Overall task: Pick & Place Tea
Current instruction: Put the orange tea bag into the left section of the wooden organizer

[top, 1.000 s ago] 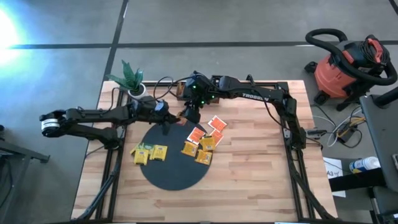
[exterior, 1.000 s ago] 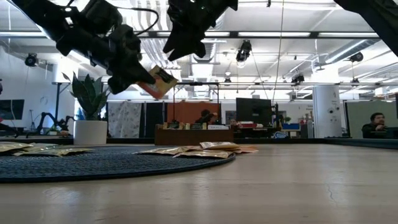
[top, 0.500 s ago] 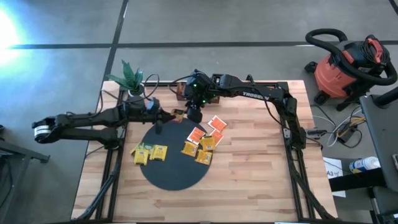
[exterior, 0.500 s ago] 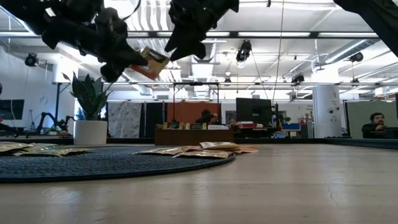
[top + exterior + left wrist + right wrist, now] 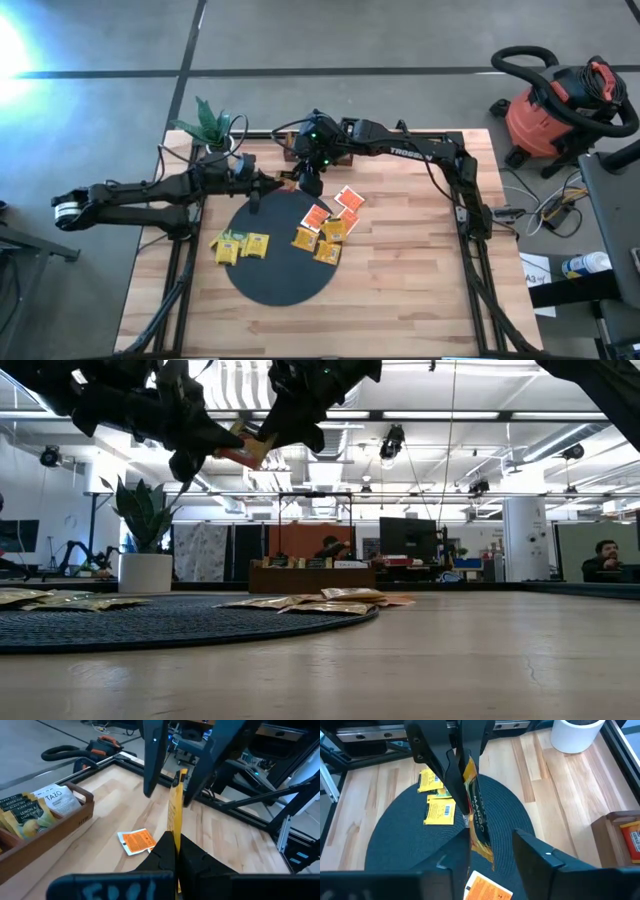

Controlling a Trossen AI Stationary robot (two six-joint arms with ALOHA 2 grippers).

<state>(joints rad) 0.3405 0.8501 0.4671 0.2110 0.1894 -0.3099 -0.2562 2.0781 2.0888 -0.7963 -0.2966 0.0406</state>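
A yellow-orange tea packet (image 5: pixel 287 183) hangs in the air above the far edge of the black round mat (image 5: pixel 285 270). My left gripper (image 5: pixel 272 181) is shut on it, reaching in from the table's left. My right gripper (image 5: pixel 305 183) slants down from the far right. It is open, with one finger on each side of the packet's free end (image 5: pixel 477 827). More tea packets lie flat on the mat: yellow ones (image 5: pixel 240 244) on its left part, orange and yellow ones (image 5: pixel 328 225) at its right edge. My left gripper pinches one end of the packet (image 5: pixel 172 839) between its two fingers, which come in nearly level from the table's left. The packet is lifted clear and sticks out beyond the fingertips, edge-on in the left wrist view. My right gripper stands around the packet's other end (image 5: pixel 179 776); I cannot tell whether a finger touches it.
A brown wooden compartment tray (image 5: pixel 47 817) holding tea packets stands at the table's far edge, beneath the right arm. A potted plant (image 5: pixel 215 130) stands at the far left corner. A red shop vacuum (image 5: pixel 560 105) sits on the floor beyond the table's right side.
My left gripper has risen and drawn toward the table's far left with the packet, tipping up closer to level. The packet, which hung lower and apart from my right gripper, now sits higher, with its free end between my right gripper's fingers.
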